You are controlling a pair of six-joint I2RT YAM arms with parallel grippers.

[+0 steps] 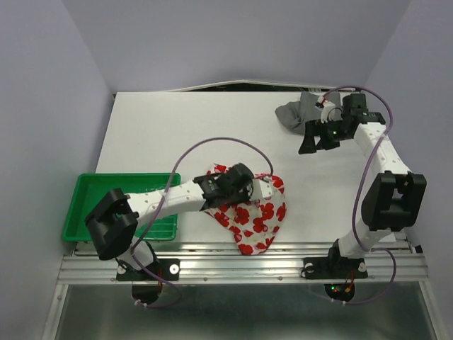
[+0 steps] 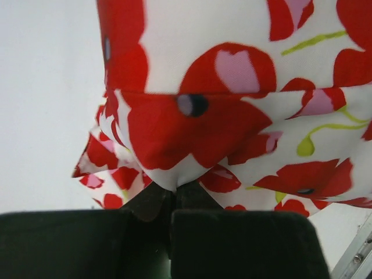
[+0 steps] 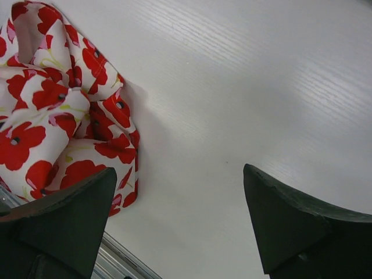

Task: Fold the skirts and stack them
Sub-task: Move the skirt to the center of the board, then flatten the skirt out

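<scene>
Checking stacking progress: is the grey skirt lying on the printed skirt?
No, the grey skirt lies crumpled at the far right, well apart from the printed skirt near the front.

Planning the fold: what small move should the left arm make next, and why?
Probably carry the pinched edge across the floral skirt to fold it: the left gripper is shut on that cloth, which lies bunched, while the right gripper hangs open over bare table.

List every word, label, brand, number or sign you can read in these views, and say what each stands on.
None: no readable text in any view.
The white skirt with red flowers bears only its print; the grey skirt, the green tray and the table show no lettering.
</scene>
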